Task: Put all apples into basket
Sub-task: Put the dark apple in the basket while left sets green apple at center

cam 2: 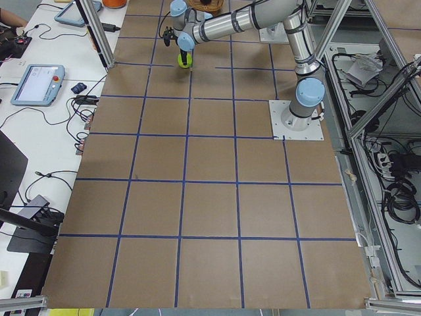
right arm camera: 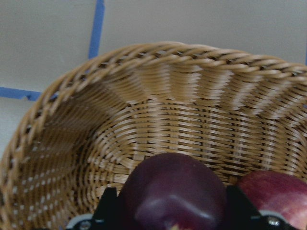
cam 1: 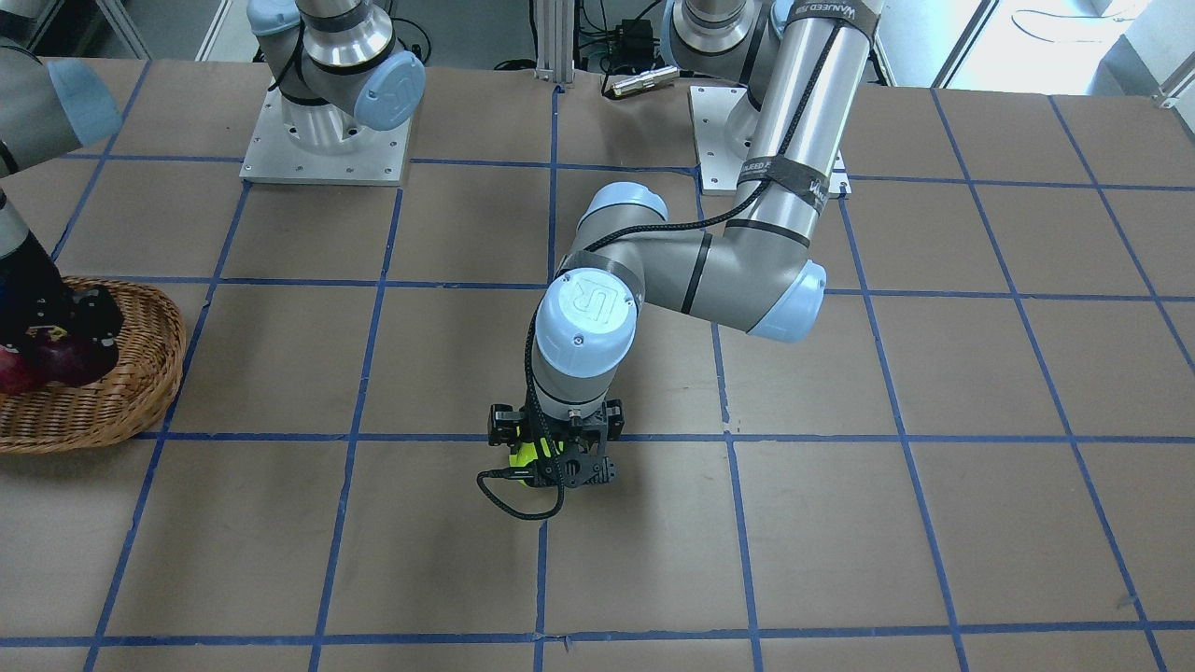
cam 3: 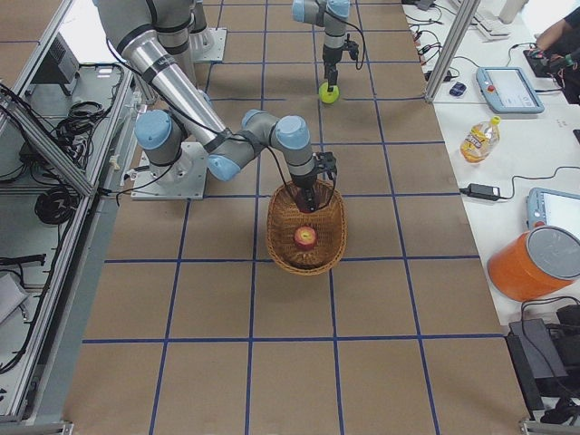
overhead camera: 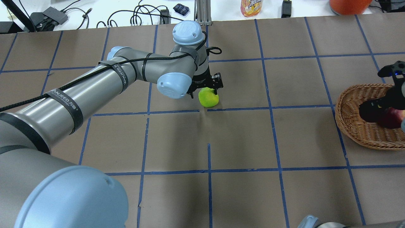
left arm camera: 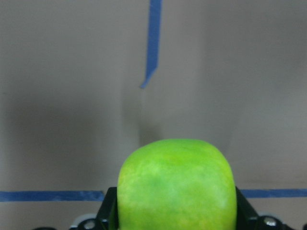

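Observation:
The lime green apple point(overhead camera: 208, 97) sits on the brown table near its middle, and also shows in the left wrist view point(left arm camera: 176, 184). My left gripper point(overhead camera: 205, 93) is down over it, its fingers opening at both sides. The wicker basket point(overhead camera: 351, 104) stands at the table's right end. The red apple point(overhead camera: 393, 117) lies inside it. My right gripper point(right arm camera: 171, 215) is lowered into the basket point(right arm camera: 168, 72) and is shut on the dark purple apple point(right arm camera: 172, 189), which sits next to the red apple point(right arm camera: 276, 194).
A drink bottle point(overhead camera: 251, 8), an orange container point(overhead camera: 348, 4) and cables lie on the white bench beyond the table's far edge. The arms' base plates point(cam 1: 327, 140) are at the robot's side. Blue tape lines grid the table.

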You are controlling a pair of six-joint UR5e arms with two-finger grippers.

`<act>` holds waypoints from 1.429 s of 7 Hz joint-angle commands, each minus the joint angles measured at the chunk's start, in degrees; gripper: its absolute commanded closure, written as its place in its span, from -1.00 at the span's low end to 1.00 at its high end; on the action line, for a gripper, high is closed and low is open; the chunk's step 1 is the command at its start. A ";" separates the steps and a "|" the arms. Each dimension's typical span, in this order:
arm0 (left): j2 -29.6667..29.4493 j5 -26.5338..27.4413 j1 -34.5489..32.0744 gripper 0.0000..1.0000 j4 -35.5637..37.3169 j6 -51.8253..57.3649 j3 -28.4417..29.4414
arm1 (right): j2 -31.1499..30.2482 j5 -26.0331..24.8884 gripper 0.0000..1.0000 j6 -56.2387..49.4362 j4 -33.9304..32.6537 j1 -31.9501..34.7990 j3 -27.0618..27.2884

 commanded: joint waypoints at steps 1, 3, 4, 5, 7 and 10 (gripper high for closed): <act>1.75 0.45 0.99 -1.00 -0.47 0.10 0.70 | 6.93 2.04 0.16 -3.89 -3.27 -4.14 -3.77; 7.43 0.01 4.24 -1.00 -9.38 0.79 3.60 | 6.96 1.87 -0.15 -3.98 -3.11 -4.14 -4.15; 11.91 0.97 5.90 -1.00 -18.92 7.85 6.66 | 6.61 1.87 -0.99 -3.98 -2.94 -4.14 -3.80; 16.13 1.59 9.14 -1.00 -26.94 14.62 8.43 | 5.65 1.87 -1.00 -3.98 -2.24 -3.97 -3.53; 24.48 1.68 15.03 -1.00 -35.43 22.73 8.10 | 1.62 1.96 -1.00 -2.15 4.15 0.13 -3.62; 29.62 1.68 19.70 -1.00 -35.72 23.47 4.41 | -0.60 -1.19 -1.00 29.64 5.42 23.97 -6.50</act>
